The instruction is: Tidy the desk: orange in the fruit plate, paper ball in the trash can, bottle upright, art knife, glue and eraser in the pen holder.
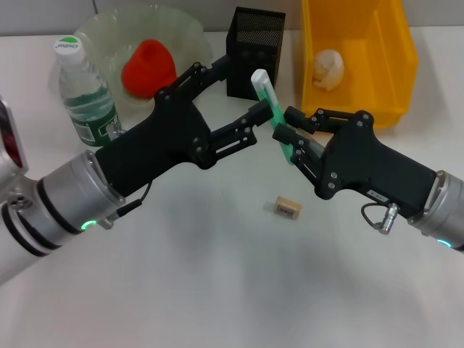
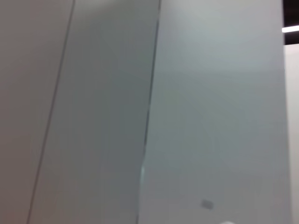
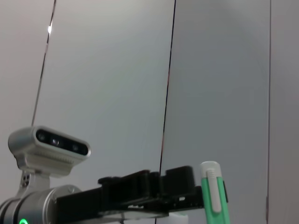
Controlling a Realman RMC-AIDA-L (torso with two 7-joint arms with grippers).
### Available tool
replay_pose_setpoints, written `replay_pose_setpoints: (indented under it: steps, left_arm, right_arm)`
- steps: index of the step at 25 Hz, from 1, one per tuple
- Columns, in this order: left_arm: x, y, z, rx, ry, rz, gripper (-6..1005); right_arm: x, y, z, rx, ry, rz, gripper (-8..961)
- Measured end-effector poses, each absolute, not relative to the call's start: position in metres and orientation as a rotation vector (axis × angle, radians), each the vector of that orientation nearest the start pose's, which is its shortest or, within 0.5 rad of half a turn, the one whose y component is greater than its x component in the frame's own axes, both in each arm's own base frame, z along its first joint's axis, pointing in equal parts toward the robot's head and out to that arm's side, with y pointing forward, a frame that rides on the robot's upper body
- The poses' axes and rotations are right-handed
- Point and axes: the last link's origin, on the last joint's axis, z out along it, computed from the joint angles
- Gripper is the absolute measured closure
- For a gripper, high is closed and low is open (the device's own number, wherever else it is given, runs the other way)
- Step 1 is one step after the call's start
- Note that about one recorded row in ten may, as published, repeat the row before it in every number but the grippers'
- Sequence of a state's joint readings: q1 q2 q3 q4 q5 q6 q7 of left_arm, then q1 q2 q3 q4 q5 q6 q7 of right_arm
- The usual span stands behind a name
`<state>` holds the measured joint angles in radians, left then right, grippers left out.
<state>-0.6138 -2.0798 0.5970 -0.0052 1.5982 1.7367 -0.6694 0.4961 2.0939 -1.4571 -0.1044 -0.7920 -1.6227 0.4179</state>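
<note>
A green art knife (image 1: 274, 112) with a white end is held tilted above the table, just in front of the black mesh pen holder (image 1: 255, 52). My right gripper (image 1: 288, 125) is shut on its lower part. My left gripper (image 1: 245, 87) is open, its lower fingertip (image 1: 262, 110) touching the knife and its upper finger spread well away. The right wrist view shows the art knife (image 3: 212, 196) beside the left arm's black fingers. The eraser (image 1: 287, 209) lies on the table below the grippers. The orange (image 1: 148, 65) sits in the fruit plate (image 1: 181, 32). The paper ball (image 1: 328, 69) lies in the trash can (image 1: 384, 65). The bottle (image 1: 83, 90) stands upright. The glue is out of view.
The white table (image 1: 232, 290) stretches open toward the near edge. The bottle and fruit plate stand close behind the left arm, and the trash can stands right behind the right gripper. The left wrist view shows only grey wall panels (image 2: 210, 112).
</note>
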Motion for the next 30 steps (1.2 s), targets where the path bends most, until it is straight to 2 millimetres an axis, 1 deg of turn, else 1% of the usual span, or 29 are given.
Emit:
replay_pose_setpoints:
  steps: [1, 3, 4, 8, 10, 15, 20, 30]
  left_arm:
    - [-0.215, 0.294, -0.052, -2.345, -0.291, -1.412, 137]
    - [-0.215, 0.294, -0.052, -2.345, -0.291, -1.412, 137]
    - [-0.211, 0.295, -0.062, -2.284, -0.33, -1.396, 137]
    - [-0.211, 0.295, -0.064, -2.27, -0.333, -1.392, 137]
    - [-0.211, 0.293, -0.069, -2.266, -0.345, -1.376, 138]
    - [-0.211, 0.293, -0.073, -2.255, -0.381, -1.366, 138]
    - [-0.211, 0.293, -0.075, -2.204, -0.409, -1.361, 138]
    - [-0.212, 0.291, -0.077, -2.199, -0.433, -1.355, 139]
  right_arm:
    - [0.239, 0.281, -0.059, -2.324, 0.05, 1.164, 800]
    - [0.239, 0.283, -0.061, -2.329, 0.045, 1.144, 801]
    - [0.239, 0.283, -0.061, -2.33, 0.045, 1.137, 801]
    - [0.241, 0.286, -0.061, -2.315, 0.027, 1.105, 801]
    - [0.242, 0.287, -0.061, -2.305, 0.026, 1.093, 801]
    - [0.243, 0.291, -0.062, -2.302, 0.018, 1.068, 802]
    - [0.241, 0.292, -0.062, -2.303, -0.007, 1.056, 802]
    - [0.241, 0.292, -0.063, -2.303, -0.013, 1.052, 803]
